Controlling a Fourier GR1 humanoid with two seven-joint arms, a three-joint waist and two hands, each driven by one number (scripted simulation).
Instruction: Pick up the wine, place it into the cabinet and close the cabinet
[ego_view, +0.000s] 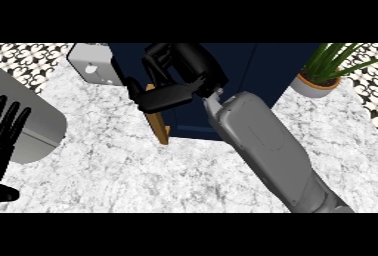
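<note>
The right hand (173, 75) is up at the dark blue cabinet (244, 75), its grey forearm slanting in from the lower right. The fingers are curled near the cabinet's left edge, right by a thin wooden door (157, 120) that stands ajar and edge-on from here. I can't make out whether they are wrapped round anything; the hand covers that spot, so I won't call it holding or empty. The wine is nowhere to be seen: maybe under the hand, maybe already inside the cabinet.

The left hand (11, 130) rests at the far left edge, fingers straight and pointing up, beside a grey appliance (33, 127).

What worries me is the door. If the bottle is in the cabinet and not pushed back far enough, swinging the door shut could catch it and tip it. The forearm also crosses close to the door's front edge, so a careless pull-back might knock it wider. A toaster (92, 62) sits just left of the cabinet and a potted plant (321, 75) to its right.
</note>
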